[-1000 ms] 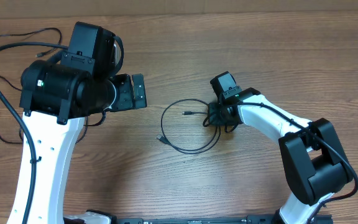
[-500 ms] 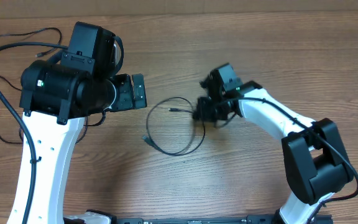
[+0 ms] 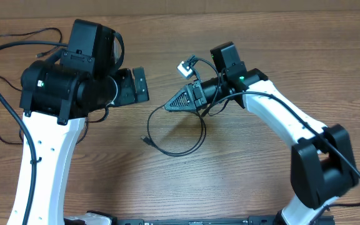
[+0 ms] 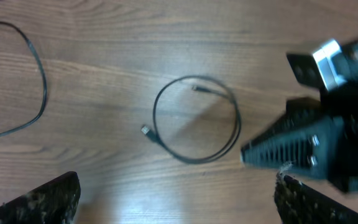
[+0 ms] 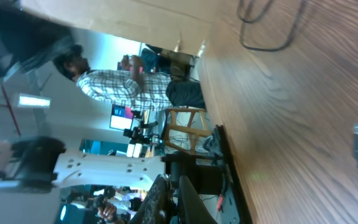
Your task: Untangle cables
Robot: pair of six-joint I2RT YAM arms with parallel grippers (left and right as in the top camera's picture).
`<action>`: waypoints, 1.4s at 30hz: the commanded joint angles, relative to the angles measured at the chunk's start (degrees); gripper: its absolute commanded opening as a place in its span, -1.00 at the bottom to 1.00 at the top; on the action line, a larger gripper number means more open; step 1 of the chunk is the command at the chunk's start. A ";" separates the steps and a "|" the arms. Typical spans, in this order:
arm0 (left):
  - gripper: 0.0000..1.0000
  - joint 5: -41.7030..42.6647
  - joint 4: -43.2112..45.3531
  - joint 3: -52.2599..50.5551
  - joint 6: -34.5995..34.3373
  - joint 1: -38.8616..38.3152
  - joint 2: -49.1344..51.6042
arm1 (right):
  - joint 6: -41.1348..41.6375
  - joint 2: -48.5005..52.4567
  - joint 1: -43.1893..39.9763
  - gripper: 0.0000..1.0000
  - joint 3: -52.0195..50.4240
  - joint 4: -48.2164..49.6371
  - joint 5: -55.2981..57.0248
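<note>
Since a second ago: right gripper (image 3: 167, 107) has risen off the worktop (image 3: 261, 187) and swung to lie level, tip toward the left arm. Looped cable (image 4: 194, 161) has slid a little leftward.

- Right gripper: fingers pressed together. No cord shows between them in either wrist view, so probably carrying nothing.
- Left gripper (image 4: 176, 202): spread wide, hanging over the loop, likely waiting to take a strand.
- Loop sits mid-worktop, flat, nearly round, no clear long axis. Plug end (image 4: 146, 130) sticks out on its left side, toward the near edge. The other tip (image 4: 199, 89) lies just inside the far rim.
- Second cable (image 4: 44, 87) lies well apart, toward the left edge, so this loop looks already separated.
</note>
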 commanded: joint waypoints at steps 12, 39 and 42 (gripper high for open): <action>0.99 1.09 -3.65 0.22 -2.82 0.55 5.99 | 3.26 -5.31 -0.81 0.67 0.98 -22.95 68.74; 0.99 5.53 -7.21 0.22 0.04 0.17 14.25 | -1.29 10.95 4.70 -0.26 -0.37 -12.39 74.93; 0.99 5.53 -7.15 0.22 0.04 0.17 14.25 | -1.31 10.95 5.66 -0.19 -0.37 -12.33 75.21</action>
